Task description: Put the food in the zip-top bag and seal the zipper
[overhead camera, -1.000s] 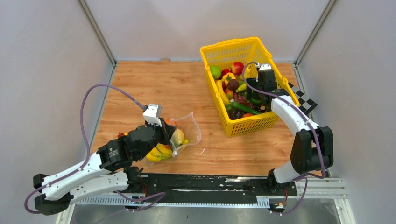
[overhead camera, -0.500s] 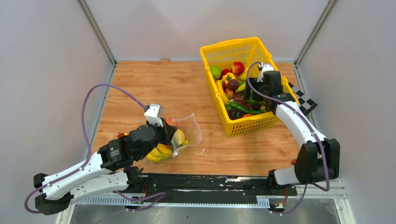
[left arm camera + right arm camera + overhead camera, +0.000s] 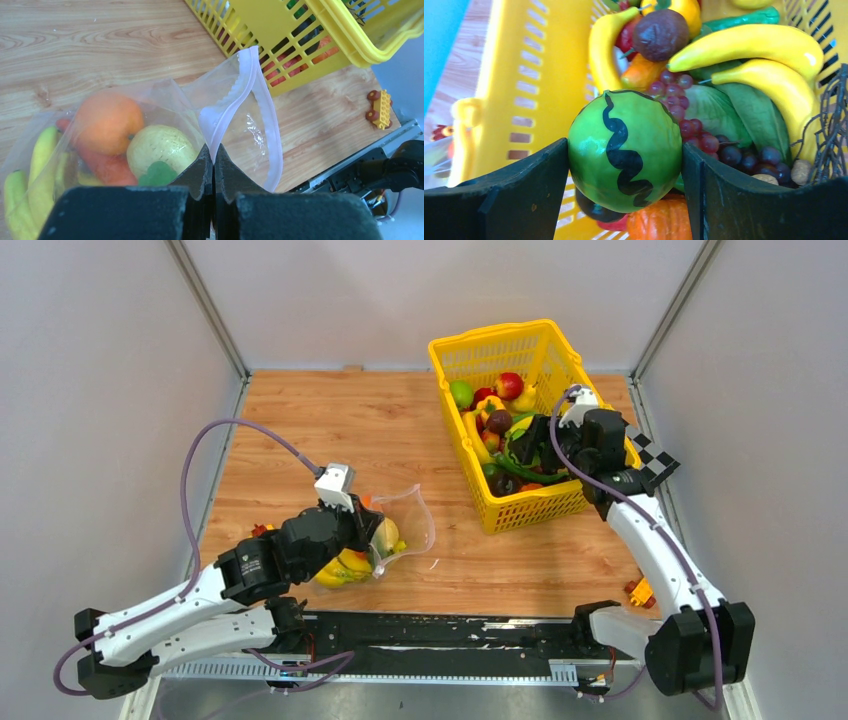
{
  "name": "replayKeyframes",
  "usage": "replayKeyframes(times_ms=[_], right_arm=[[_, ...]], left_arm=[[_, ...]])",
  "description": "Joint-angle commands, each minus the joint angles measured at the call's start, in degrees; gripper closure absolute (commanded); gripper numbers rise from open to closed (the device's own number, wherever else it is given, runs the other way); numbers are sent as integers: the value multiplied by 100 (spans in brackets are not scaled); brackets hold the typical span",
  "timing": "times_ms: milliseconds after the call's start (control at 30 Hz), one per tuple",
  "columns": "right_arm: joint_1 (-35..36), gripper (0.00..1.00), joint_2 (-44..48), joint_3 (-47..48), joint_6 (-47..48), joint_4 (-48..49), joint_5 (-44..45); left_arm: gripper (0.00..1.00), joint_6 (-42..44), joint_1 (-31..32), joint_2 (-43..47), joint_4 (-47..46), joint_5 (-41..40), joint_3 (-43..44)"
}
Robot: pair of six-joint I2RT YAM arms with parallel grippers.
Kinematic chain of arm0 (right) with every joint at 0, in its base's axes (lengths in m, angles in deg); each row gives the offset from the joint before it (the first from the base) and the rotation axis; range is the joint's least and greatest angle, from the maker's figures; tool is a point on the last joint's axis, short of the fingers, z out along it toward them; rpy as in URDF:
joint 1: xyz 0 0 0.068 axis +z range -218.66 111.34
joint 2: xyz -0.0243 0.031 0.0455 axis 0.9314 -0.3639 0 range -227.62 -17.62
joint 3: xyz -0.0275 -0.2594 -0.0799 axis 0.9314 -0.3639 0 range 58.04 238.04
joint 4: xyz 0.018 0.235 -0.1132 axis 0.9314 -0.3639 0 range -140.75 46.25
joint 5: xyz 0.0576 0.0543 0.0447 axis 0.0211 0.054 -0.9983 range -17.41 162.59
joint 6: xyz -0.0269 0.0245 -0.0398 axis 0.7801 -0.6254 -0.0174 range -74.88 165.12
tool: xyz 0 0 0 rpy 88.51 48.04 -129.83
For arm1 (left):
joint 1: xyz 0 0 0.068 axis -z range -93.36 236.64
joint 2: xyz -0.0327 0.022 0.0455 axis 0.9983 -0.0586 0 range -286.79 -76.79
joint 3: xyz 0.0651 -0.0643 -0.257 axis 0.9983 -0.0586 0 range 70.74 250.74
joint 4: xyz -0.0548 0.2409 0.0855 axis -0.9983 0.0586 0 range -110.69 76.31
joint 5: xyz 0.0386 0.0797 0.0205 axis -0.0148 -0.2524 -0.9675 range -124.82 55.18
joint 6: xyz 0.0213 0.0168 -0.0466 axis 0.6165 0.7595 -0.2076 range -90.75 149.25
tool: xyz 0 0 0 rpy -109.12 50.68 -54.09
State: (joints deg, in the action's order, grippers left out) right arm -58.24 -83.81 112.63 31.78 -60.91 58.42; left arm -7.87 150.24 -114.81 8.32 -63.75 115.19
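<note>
The clear zip-top bag lies on the table at front left, its mouth gaping toward the basket. It holds an orange, a pale lemon, yellow bananas and a green piece. My left gripper is shut on the bag's rim by the whitish zipper and holds it up. My right gripper is shut on a small green toy watermelon with black wavy stripes, held above the food in the yellow basket.
The yellow basket holds several toy fruits: bananas, purple grapes, a red apple, a green leaf. A small yellow and red toy piece lies near the table's front right edge. A checkerboard marker lies right of the basket.
My right gripper has lifted out of the basket with the green watermelon in it. The left gripper keeps its hold on the bag, shifted slightly right.
</note>
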Motion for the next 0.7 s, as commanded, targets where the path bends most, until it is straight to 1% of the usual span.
replayKeyframes(times_ms=[0, 100, 167, 267, 433, 533, 667], right_arm=[[4, 48, 552, -130, -407, 501, -492], [-2, 48, 896, -176, -423, 310, -345], [1, 49, 1128, -252, -458, 377, -524], [2, 51, 1411, -397, -704, 671, -1031], [4, 51, 1555, -470, -1143, 1239, -2271], [20, 51, 1519, -388, -1156, 1326, -2861], [92, 51, 1507, -324, -925, 1321, -3532]], left_arm=[[100, -45, -5, -7, -251, 82, -6], [100, -87, 0, 39, -240, 98, -6], [100, -106, -5, 84, -343, 135, -50], [100, -111, -3, 89, -432, 179, -40], [100, -76, -5, 15, -415, 233, 28], [100, -97, 2, 17, -409, 234, 21], [100, -115, -5, 45, -546, 356, 38]])
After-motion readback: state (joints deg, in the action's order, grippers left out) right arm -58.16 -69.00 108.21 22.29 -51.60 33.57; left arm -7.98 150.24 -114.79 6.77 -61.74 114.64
